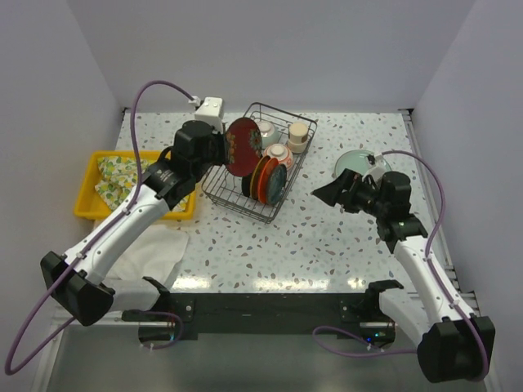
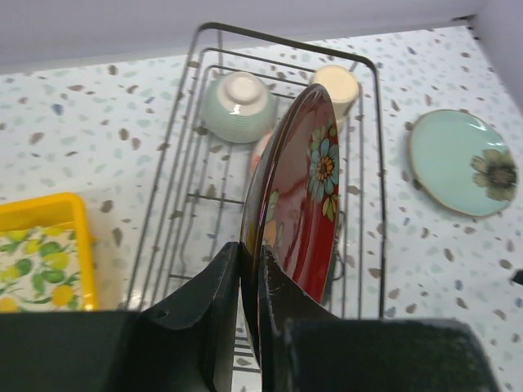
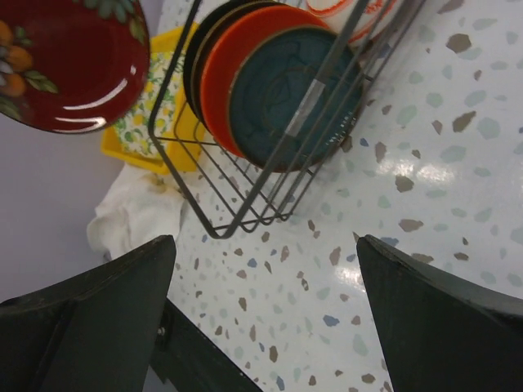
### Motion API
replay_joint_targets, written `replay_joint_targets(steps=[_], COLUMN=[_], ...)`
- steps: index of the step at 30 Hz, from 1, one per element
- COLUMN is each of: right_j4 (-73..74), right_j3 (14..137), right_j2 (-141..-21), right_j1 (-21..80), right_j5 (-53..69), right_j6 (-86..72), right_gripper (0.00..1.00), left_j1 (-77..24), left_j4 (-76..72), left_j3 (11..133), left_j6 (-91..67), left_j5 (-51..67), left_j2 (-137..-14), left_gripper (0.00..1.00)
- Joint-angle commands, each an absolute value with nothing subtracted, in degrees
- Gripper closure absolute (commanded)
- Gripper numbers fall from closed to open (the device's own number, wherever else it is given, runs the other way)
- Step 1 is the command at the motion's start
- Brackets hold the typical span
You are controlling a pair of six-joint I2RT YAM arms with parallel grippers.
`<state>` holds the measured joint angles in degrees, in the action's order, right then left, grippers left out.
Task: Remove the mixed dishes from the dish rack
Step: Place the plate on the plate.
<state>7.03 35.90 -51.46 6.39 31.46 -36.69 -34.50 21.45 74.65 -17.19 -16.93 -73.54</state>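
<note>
My left gripper [image 2: 249,253] is shut on the left rim of a dark red flowered plate [image 2: 306,196], which stands on edge above the left side of the black wire dish rack [image 1: 245,210]. The same plate [image 1: 243,145] shows in the top view, raised over the rack. Still in the rack are upright plates [image 1: 268,181], orange-red [image 3: 221,82] and dark teal [image 3: 286,98], a celadon bowl [image 2: 237,104], a red-patterned bowl [image 1: 279,153] and a beige cup [image 2: 337,86]. My right gripper [image 1: 327,194] hangs open over the bare table right of the rack, holding nothing.
A celadon plate with a flower [image 1: 359,162] lies flat on the table at the right, behind my right arm. A yellow tray [image 1: 86,196] with a patterned cloth sits left of the rack, and a white cloth [image 1: 151,257] lies in front of it.
</note>
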Motion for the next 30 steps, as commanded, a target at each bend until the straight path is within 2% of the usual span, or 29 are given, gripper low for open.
replay_joint_targets(steps=[1, 12, 15, 21, 24, 27, 28, 30], right_j4=[-3.2, -9.8, -11.0, -14.0, -15.0, -16.4, -16.8, -16.6], right_j3=[37.4, 36.3, 36.0, 35.6, 35.5, 34.9, 34.8, 34.7], right_j2=[-52.5, -54.1, -54.5, -55.5, -56.2, -56.4, -56.3, -56.3], right_j1=[6.9, 8.6, 9.1, 9.5, 9.6, 9.7, 9.8, 9.8], right_j5=[36.7, 37.8, 38.1, 39.1, 39.5, 39.8, 39.9, 39.8], right_j6=[-43.3, -46.2, -46.8, -48.4, -48.7, -49.7, -49.8, -49.7], right_gripper=[0.03, 0.09, 0.11, 0.22, 0.29, 0.42, 0.53, 0.66], left_j1=[-34.5, -34.6, -35.0, -35.7, -36.1, -36.3, -36.2, -36.3], left_j4=[9.8, -4.6, -7.6, -10.4, -11.9, -12.8, -12.9, -13.0], left_j3=[71.8, 65.0, 63.9, 62.3, 61.4, 60.6, 60.4, 59.9], left_j6=[-25.3, -39.3, -41.5, -44.3, -45.8, -46.8, -46.8, -46.8], left_j5=[-3.3, 16.2, 18.3, 20.7, 21.7, 22.1, 22.1, 21.9], left_j2=[-71.9, -74.4, -75.2, -76.3, -76.9, -77.3, -77.3, -77.3], left_gripper=[1.0, 1.0, 1.0, 1.0, 1.0, 1.0, 1.0, 1.0])
